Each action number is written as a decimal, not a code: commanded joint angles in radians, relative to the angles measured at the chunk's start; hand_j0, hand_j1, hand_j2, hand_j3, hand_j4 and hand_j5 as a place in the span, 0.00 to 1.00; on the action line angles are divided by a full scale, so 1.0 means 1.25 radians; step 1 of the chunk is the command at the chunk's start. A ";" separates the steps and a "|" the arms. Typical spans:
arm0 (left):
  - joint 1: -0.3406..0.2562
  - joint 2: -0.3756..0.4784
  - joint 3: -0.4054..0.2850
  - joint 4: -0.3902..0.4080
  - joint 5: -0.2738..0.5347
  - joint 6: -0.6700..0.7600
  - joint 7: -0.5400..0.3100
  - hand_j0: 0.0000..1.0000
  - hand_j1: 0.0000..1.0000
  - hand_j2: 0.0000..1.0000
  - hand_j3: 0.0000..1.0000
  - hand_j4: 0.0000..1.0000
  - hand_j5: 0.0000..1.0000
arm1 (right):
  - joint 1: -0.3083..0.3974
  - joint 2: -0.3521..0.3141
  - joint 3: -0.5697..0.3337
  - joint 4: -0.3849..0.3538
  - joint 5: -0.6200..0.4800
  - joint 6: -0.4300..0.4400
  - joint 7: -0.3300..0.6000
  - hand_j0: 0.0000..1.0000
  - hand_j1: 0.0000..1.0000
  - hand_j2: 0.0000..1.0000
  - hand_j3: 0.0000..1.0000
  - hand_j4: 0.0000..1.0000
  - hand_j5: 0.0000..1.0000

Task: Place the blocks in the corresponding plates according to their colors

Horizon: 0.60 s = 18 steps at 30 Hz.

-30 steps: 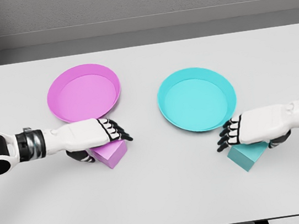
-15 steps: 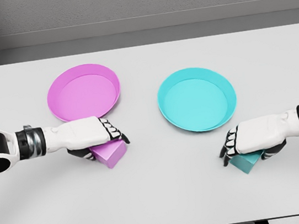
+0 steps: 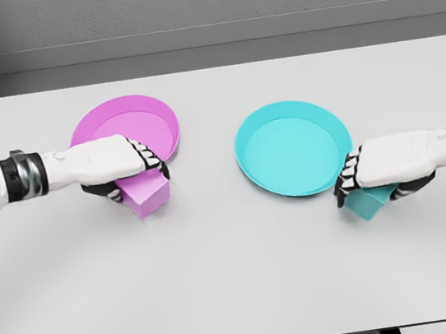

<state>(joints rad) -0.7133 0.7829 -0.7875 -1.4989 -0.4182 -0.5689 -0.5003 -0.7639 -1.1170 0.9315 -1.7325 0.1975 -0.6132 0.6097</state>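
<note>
- Left hand (image 3: pixel 119 166): fingers curled around pink block (image 3: pixel 147 196), gripping it at the near rim of pink plate (image 3: pixel 157 114).
- Right hand (image 3: pixel 373 167): fingers wrapped over teal block (image 3: pixel 365 203), gripping it just beside the near-right rim of teal plate (image 3: pixel 282 117).
- Both plates sit on the grey surface (image 3: pixel 240 289), well apart.

Bare table (image 3: pixel 240 289) around both plates (image 3: pixel 293 147)
</note>
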 commanded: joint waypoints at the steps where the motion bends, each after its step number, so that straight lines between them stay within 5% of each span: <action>1: -0.006 -0.008 0.003 0.064 0.009 0.002 0.001 0.51 0.51 0.51 0.51 0.51 0.51 | 0.000 0.004 -0.041 0.025 -0.036 0.002 0.001 0.71 0.71 0.71 0.71 0.71 0.71; 5: -0.054 -0.045 0.011 0.165 0.012 0.002 0.001 0.51 0.51 0.51 0.51 0.51 0.51 | -0.004 0.027 -0.116 0.075 -0.094 0.002 0.001 0.72 0.72 0.72 0.72 0.72 0.72; 10: -0.066 -0.058 0.041 0.212 0.011 0.004 0.001 0.51 0.51 0.51 0.51 0.51 0.51 | -0.050 0.125 -0.175 0.104 -0.126 0.002 0.001 0.77 0.77 0.77 0.77 0.77 0.77; 13: -0.077 -0.079 0.042 0.232 0.012 -0.004 0.001 0.51 0.51 0.51 0.51 0.51 0.51 | -0.104 0.221 -0.179 0.181 -0.127 0.002 0.001 0.81 0.81 0.81 0.81 0.81 0.81; 15: -0.079 -0.078 0.065 0.232 0.012 -0.003 0.000 0.51 0.51 0.51 0.51 0.51 0.51 | -0.115 0.236 -0.179 0.194 -0.126 0.002 0.001 1.00 1.00 1.00 1.00 1.00 1.00; 18: -0.093 -0.085 0.075 0.243 0.007 0.008 -0.002 0.51 0.51 0.51 0.51 0.51 0.51 | -0.103 0.221 -0.217 0.213 -0.121 0.002 0.001 1.00 1.00 1.00 1.00 1.00 1.00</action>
<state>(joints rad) -0.8360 0.6824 -0.7050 -1.2030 -0.4108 -0.5662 -0.5020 -0.8775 -0.8469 0.6876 -1.4887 0.0508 -0.6142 0.6114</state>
